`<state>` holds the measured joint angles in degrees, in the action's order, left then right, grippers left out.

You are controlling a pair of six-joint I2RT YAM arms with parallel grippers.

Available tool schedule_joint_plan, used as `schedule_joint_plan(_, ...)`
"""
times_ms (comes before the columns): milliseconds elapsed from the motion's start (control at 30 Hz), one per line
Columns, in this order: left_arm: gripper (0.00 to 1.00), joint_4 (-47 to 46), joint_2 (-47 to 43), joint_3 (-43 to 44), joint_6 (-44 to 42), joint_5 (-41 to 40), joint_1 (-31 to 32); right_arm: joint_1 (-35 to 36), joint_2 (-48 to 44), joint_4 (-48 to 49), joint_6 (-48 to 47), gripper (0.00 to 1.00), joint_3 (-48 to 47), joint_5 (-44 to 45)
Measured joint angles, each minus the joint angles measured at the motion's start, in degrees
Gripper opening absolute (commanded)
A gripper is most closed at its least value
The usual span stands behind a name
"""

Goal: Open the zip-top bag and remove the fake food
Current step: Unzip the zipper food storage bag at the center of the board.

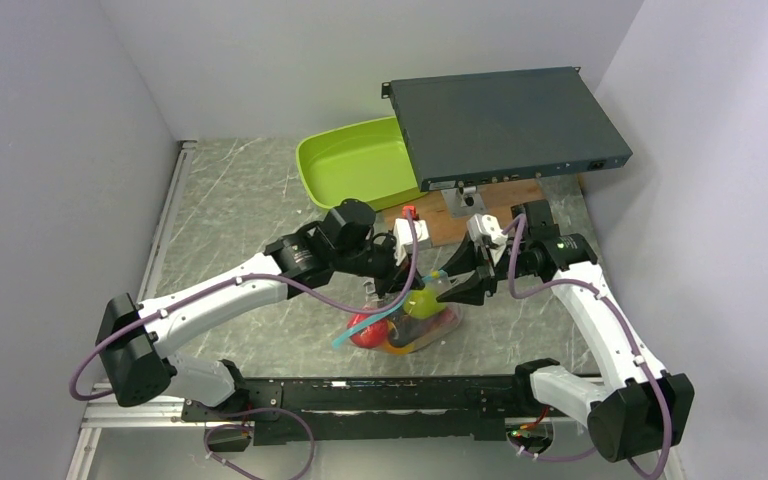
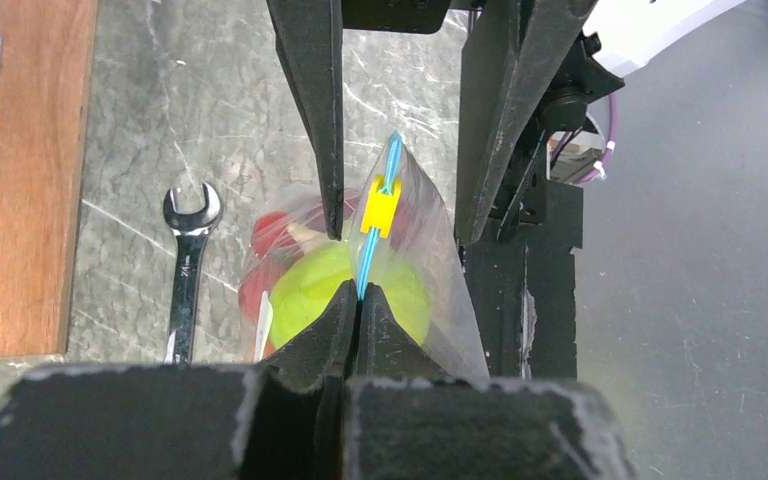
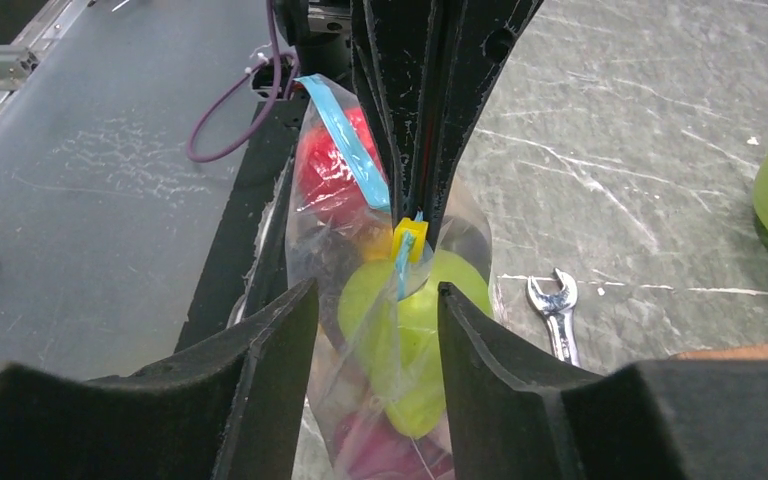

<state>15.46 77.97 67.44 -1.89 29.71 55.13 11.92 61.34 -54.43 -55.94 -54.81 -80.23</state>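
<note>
Zip-top bag (image 3: 380,330), left fingers (image 2: 312,340) pinching, right fingers (image 3: 270,345) spread

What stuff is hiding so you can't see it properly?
Fake food: top view, the crinkly bag blurs how many pieces there are.
Green tray: top view, a dark box covers one end.
Wrench: left wrist view, the left gripper hides its lower end.

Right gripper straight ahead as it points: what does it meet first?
The right gripper would meet the zip-top bag, sitting between its open fingers: probably at the yellow slider, with the left gripper clamped on the zip strip beyond. Depth is unclear.
</note>
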Motion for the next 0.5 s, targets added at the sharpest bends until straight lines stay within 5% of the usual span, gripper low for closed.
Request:
schedule_joint_plan(367, 0.00, 0.7, 0.0, 0.2, 0.2, 4.9, -1.0, 0.0, -0.2, 0.2, 1.2, 0.00, 0.0, -0.4)
schedule_joint_plan(500, 0.46, 0.7, 0.1, 0.2, 0.7, 5.5, -1.4, 0.0, -0.2, 0.2, 1.5, 0.00, -0.1, -0.5)
